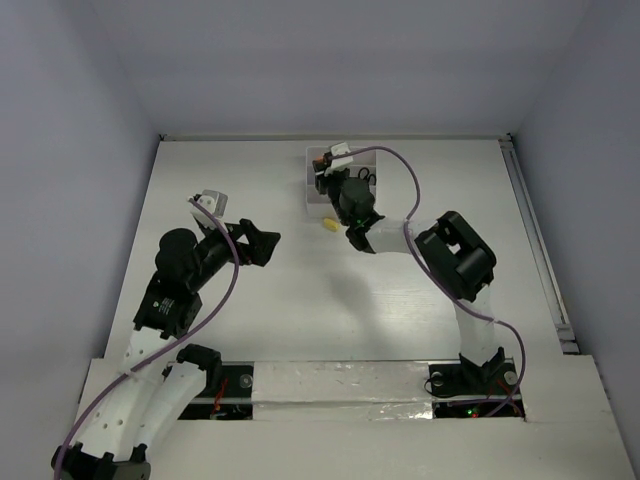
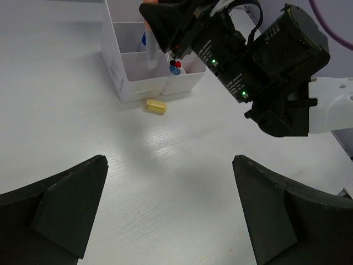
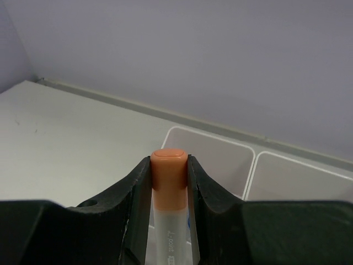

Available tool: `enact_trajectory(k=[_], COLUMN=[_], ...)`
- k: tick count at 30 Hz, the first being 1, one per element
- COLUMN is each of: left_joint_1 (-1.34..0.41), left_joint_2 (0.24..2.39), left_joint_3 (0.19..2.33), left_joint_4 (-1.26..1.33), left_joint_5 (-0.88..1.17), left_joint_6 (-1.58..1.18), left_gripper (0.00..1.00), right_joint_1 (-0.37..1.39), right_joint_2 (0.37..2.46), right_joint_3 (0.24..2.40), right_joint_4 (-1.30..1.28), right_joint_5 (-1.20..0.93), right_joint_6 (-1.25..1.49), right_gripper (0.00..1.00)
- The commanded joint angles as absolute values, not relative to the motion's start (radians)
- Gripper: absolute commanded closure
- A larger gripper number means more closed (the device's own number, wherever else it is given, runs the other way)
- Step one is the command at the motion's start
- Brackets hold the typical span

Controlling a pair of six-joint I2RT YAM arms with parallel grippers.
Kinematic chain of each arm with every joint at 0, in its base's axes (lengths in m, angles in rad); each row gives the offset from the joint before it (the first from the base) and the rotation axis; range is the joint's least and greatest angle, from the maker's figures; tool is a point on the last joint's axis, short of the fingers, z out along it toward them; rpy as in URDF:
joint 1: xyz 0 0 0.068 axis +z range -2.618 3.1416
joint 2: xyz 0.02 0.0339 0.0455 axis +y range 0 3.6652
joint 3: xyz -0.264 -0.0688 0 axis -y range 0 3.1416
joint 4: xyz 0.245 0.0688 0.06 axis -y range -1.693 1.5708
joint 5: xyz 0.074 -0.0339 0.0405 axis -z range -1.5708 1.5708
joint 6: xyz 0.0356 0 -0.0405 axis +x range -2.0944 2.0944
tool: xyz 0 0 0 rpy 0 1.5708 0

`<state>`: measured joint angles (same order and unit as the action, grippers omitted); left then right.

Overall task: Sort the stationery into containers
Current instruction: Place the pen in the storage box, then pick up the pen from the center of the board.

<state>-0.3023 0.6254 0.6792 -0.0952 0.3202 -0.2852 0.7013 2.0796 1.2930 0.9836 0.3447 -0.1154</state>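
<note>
Gripping orange-capped pen [image 3: 168, 176] between right fingers [image 3: 140, 182], over white tray [image 2: 138, 91]. Holding left fingers [image 2: 66, 204] spread wide, grasping nothing, above counter [image 2: 165, 182]. Noting yellow eraser [image 2: 156, 106] lying just beside tray.

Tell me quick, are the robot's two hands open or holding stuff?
Left gripper: open, empty.
Right gripper: shut on the orange-capped white tube.
</note>
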Motion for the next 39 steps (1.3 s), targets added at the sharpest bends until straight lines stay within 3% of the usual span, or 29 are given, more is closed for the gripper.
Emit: enact_trajectory(k=[1,5,12,15,18,22,25,30,32,35,36,38,39], left_joint_1=[-0.308,-0.308,-0.308,-0.308,-0.308,-0.308,-0.318,-0.337,-0.35,-0.359,-0.359,-0.368,-0.368], left_joint_2=[0.617,0.617,0.612,0.607,0.601,0.591,0.577,0.549,0.542,0.528,0.52,0.517,0.512], left_joint_3=[0.703,0.703,0.701,0.699,0.698,0.698,0.696,0.695,0.693,0.693,0.692,0.692,0.692], left_joint_4=[-0.067,-0.067,-0.064,-0.063,-0.061,-0.06,-0.058,-0.058,-0.058,-0.058,-0.058,-0.06,-0.061], left_joint_5=[0.308,0.31,0.311,0.313,0.316,0.316,0.314,0.314,0.314,0.313,0.313,0.314,0.314], left_joint_6=[-0.272,-0.272,-0.273,-0.275,-0.275,-0.276,-0.275,-0.275,-0.276,-0.276,-0.276,-0.275,-0.275], left_gripper=[0.04,0.04,0.04,0.04,0.04,0.04,0.04,0.04,0.04,0.04,0.04,0.04,0.04], right_joint_1=[0.713,0.722,0.723,0.723,0.723,0.713,0.684,0.496,0.399,0.229,0.178,0.14,0.111], right_joint_2=[2.098,2.098,2.043,1.987,1.907,1.761,1.624,1.493,1.458,1.442,1.451,1.476,1.5], right_joint_3=[1.304,1.27,1.239,1.229,1.192,1.114,1.033,0.971,0.934,0.884,0.884,0.899,0.928], right_joint_4=[1.072,1.078,1.053,1.002,0.953,0.833,0.631,0.136,0.04,-0.043,-0.085,-0.138,-0.179], right_joint_5=[0.367,0.373,0.367,0.371,0.385,0.486,0.535,0.523,0.444,0.286,0.278,0.269,0.253], right_joint_6=[-0.13,-0.121,-0.112,-0.095,-0.072,-0.013,0.12,0.348,0.442,0.474,0.472,0.442,0.414], right_gripper=[1.0,0.93,0.53,0.41,0.37,0.41,0.51,0.7,0.7,0.57,0.45,0.31,0.19])
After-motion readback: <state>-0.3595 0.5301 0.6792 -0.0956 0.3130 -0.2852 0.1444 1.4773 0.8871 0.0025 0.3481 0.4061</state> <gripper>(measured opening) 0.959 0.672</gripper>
